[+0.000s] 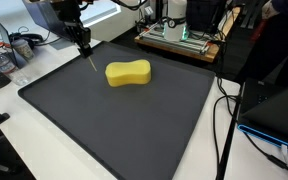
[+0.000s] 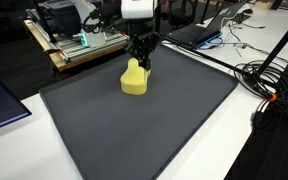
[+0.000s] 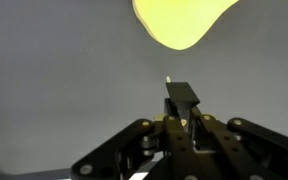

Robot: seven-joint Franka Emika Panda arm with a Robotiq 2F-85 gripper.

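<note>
In an exterior view, a yellow sponge (image 1: 128, 73) lies flat on a large dark mat (image 1: 114, 130), in the far half of it. To the left of the sponge, near it but apart, the gripper (image 1: 85, 45) hangs over the mat. Its jaws are pressed together on a thin light stick (image 1: 89, 58), possibly a pen; the picture is too small to be sure. The stick points down at the mat, near the sponge's left end. Behind the sponge, to its right, stands a wooden board (image 1: 179, 42) carrying electronics. Right of the sponge, beyond the mat's edge, black cables (image 1: 220, 120) run over the white table (image 1: 24, 150).
</note>
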